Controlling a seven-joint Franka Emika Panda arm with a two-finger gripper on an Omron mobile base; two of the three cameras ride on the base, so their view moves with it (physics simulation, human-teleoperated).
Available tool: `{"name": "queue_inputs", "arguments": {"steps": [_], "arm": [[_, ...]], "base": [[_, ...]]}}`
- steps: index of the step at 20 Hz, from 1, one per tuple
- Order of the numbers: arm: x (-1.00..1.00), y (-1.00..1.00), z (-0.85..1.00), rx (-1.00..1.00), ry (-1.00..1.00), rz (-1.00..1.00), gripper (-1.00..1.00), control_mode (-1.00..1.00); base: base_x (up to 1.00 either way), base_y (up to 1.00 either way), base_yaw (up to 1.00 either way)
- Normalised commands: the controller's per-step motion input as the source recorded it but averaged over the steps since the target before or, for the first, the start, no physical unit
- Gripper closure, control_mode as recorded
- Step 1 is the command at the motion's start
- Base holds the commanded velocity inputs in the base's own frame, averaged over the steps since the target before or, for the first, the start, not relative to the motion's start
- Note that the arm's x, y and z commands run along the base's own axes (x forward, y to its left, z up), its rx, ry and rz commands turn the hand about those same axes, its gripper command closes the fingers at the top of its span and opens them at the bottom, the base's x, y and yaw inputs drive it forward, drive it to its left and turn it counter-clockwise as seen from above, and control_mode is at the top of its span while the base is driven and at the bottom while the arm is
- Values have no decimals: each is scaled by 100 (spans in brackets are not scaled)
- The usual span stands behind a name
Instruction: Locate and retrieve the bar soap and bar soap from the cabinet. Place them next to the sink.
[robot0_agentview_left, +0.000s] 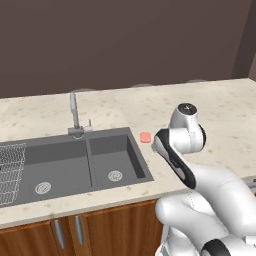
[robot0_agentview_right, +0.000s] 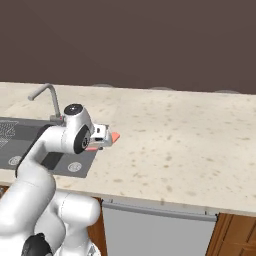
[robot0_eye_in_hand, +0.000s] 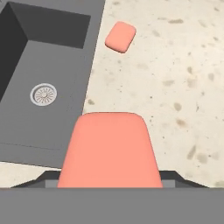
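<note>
I see my gripper (robot0_eye_in_hand: 109, 183) pinching a salmon-pink flat bar soap (robot0_eye_in_hand: 109, 151) above the speckled beige bench (robot0_eye_in_hand: 175, 87), its twin bar (robot0_eye_in_hand: 120, 36) lying just right of the dark grey sink (robot0_eye_in_hand: 39, 65).

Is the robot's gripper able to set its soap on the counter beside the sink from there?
Probably yes. The gripper holds a bar soap above bare counter beside the sink, near the other bar.
</note>
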Motion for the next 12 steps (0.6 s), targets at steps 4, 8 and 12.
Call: {"name": "queue_inputs", "arguments": {"steps": [4,8,12], "arm": [[41,4,-65,5,16,0,100,-100],[34,1,-50,2,10,0,100,-100],[34,0,-43,0,-1,0,100,-100]], "base": [[0,0,0],[0,0,0],[0,0,0]]}}
